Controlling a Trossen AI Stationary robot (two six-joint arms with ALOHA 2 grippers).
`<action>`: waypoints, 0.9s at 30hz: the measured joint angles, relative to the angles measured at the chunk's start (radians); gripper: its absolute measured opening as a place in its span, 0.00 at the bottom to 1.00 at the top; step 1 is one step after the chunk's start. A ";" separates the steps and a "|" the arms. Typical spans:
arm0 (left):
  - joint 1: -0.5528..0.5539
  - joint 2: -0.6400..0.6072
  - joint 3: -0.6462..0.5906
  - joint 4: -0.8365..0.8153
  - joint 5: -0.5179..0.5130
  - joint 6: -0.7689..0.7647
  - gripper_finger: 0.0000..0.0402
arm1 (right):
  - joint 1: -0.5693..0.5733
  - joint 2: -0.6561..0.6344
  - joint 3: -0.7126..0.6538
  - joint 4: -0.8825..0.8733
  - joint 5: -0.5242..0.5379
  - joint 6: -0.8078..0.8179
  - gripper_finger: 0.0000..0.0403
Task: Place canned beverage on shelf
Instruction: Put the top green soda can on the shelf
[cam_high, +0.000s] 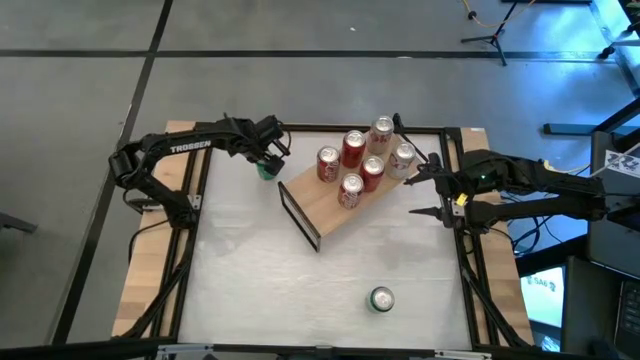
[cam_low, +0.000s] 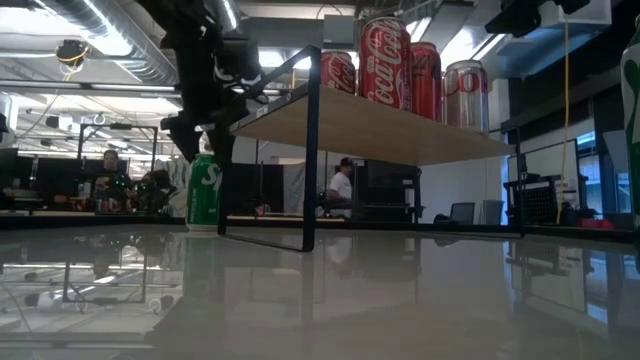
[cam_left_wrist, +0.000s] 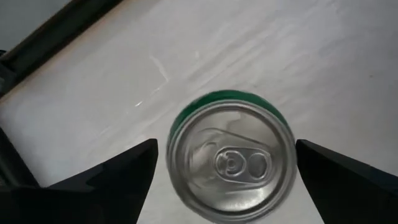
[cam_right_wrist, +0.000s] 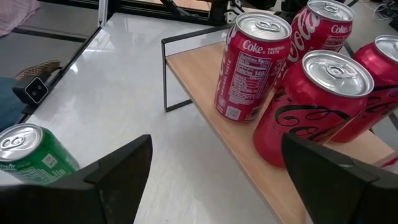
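Six red and silver cans (cam_high: 353, 150) already up on light-wood plank shelf (cam_high: 325, 205); left hand (cam_left_wrist: 224, 171) spread wide over upright green can (cam_left_wrist: 231, 158) on white surface (cam_high: 240, 260); second green can (cam_high: 381, 298) left; right hand (cam_right_wrist: 211, 165) wide, idle beside shelf.

Open-plan lab/office: ceiling ducts (cam_low: 90, 25), seated person (cam_low: 110, 165), desks.

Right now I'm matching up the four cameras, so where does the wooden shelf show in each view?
High view: the shelf lies diagonally at mid-table.
Low view: its plank spans the upper middle and right, raised on a black frame.
Left wrist view: not in it; only a green can shows.
Right wrist view: it runs from top centre to lower right.
Shared landmark: the red cans standing on it.
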 joint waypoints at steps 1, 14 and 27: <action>0.000 0.000 -0.002 0.002 -0.008 0.001 0.91 | 0.000 0.000 0.000 0.000 0.001 0.000 0.87; 0.000 0.000 -0.003 0.037 0.035 0.052 0.83 | 0.000 0.000 0.000 -0.001 0.007 0.000 0.87; 0.000 -0.001 -0.003 0.032 0.057 0.114 0.73 | 0.000 0.000 0.000 -0.002 0.007 0.000 0.87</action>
